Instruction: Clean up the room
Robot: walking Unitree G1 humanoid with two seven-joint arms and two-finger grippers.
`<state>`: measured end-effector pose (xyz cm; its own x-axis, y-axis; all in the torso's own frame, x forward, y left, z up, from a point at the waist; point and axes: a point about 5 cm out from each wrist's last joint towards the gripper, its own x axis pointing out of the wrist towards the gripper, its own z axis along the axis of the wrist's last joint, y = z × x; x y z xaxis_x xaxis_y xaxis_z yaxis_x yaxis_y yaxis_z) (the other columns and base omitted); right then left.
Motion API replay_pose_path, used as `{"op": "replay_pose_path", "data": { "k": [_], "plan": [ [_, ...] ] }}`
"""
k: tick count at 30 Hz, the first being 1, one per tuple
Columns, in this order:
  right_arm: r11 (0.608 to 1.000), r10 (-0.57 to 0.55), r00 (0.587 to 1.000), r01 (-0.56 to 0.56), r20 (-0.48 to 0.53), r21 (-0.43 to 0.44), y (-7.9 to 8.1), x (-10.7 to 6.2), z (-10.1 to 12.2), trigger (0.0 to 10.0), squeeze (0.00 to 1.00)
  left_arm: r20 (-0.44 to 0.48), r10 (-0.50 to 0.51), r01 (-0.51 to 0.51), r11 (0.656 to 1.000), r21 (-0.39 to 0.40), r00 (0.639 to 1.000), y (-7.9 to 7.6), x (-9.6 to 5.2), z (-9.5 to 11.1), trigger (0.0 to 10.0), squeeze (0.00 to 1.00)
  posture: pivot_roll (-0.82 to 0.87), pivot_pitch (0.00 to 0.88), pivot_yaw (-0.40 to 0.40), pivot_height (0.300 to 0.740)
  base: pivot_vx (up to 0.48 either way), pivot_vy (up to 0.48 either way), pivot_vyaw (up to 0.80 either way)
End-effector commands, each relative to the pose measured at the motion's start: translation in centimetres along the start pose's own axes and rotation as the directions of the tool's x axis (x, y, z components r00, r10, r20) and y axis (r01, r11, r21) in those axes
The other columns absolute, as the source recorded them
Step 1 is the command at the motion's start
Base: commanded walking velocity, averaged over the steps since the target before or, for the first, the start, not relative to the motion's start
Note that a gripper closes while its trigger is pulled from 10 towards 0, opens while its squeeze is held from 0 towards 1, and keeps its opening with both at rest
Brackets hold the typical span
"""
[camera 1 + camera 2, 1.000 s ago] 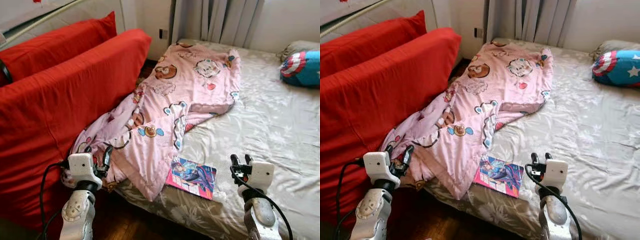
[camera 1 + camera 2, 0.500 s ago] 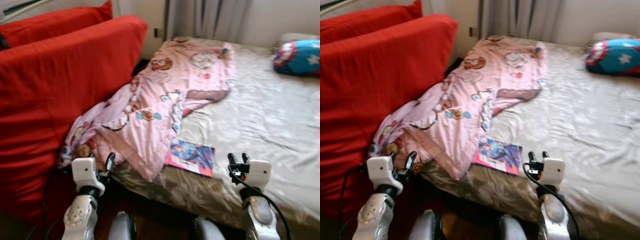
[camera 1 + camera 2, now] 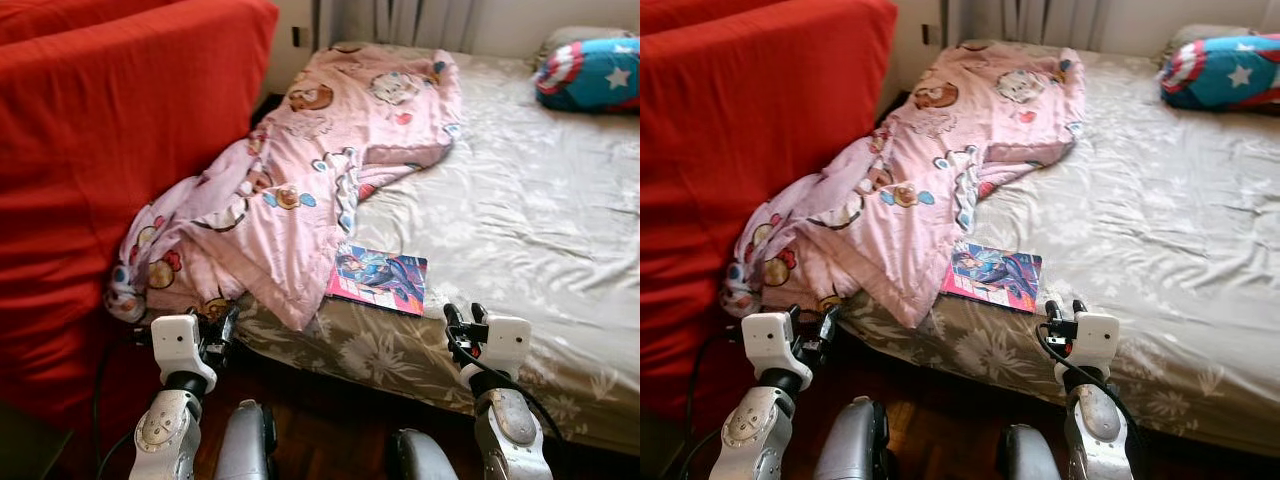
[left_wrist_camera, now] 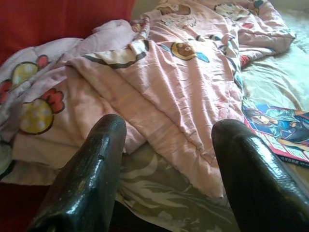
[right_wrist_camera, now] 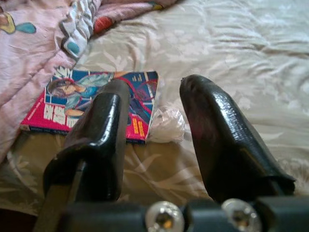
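Blanket (image 3: 320, 170), one pink cartoon-print piece, runs lengthwise along my bed's (image 3: 520, 230) left side, its near end spilling off the edge just ahead of my left claw (image 3: 222, 325), whose fingers stand apart, grasping nothing. One comic book (image 3: 380, 278) lies flat near the bed's front edge, just ahead and left of my right claw (image 3: 462, 318), also spread and empty; a small crumpled clear wrapper (image 5: 166, 124) touches the book's corner. One star-shield pillow (image 3: 590, 72) sits far ahead. Upright red-covered mattress flanks my left claw; dark wood floor (image 3: 330, 430) below.
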<state>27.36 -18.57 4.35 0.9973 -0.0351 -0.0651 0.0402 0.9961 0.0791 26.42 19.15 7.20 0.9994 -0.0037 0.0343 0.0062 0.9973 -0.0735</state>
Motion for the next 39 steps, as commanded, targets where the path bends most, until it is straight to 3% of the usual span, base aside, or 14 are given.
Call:
{"op": "replay_pose_path", "data": {
  "k": [1,28,37,38,39],
  "plan": [
    [1.000,0.003,1.000,-0.002,-0.011,0.010,0.2,-0.1,-0.2,10.0,0.00,-0.004,0.003,-0.003,1.000,-0.003,1.000,0.2,-0.1,0.2,10.0,0.00,-0.06,0.188,0.004,0.623,0.000,0.000,0.00],
    [1.000,0.012,0.999,-0.012,-0.038,0.000,0.4,-0.1,-0.6,10.0,0.00,-0.016,-0.034,0.033,0.999,-0.011,0.999,-0.7,0.0,0.3,10.0,0.00,-0.06,0.200,0.011,0.623,0.314,0.000,0.00],
    [0.999,0.054,0.993,-0.053,-0.109,0.012,0.7,0.2,-1.7,10.0,0.00,-0.014,-0.036,0.036,0.999,-0.009,0.999,-0.8,0.0,0.4,10.0,0.00,-0.06,0.214,0.017,0.623,0.095,0.000,0.00],
    [0.998,0.065,0.990,-0.061,-0.124,0.032,0.8,0.2,-1.9,10.0,0.87,-0.014,-0.037,0.037,0.999,-0.009,0.999,-0.8,0.0,0.4,10.0,0.00,-0.06,0.214,0.017,0.623,0.000,0.000,0.00],
    [0.994,0.088,0.983,-0.077,-0.161,0.073,1.2,0.3,-2.4,10.0,1.00,-0.015,-0.040,0.040,0.999,-0.009,0.999,-0.9,-0.1,0.4,10.0,0.00,-0.06,0.217,0.018,0.623,0.000,0.000,0.00]
  ]
}}
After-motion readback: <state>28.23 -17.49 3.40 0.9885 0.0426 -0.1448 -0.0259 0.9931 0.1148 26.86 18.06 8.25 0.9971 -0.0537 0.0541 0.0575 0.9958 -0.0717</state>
